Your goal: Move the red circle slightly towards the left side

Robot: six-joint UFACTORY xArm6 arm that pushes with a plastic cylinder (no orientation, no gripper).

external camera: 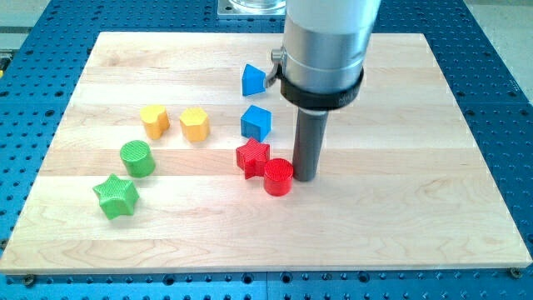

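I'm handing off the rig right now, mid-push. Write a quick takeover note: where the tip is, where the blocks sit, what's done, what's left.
My tip is on the board, right against the red circle on its view-right side.
The red circle touches or nearly touches the red star, which lies up-left of it.
The blue cube stands above the star.
Done: tip placed for a leftward push. Whether the circle has moved cannot be told.
Left: nudge the circle slightly to the view's left; the star will likely get pushed too.
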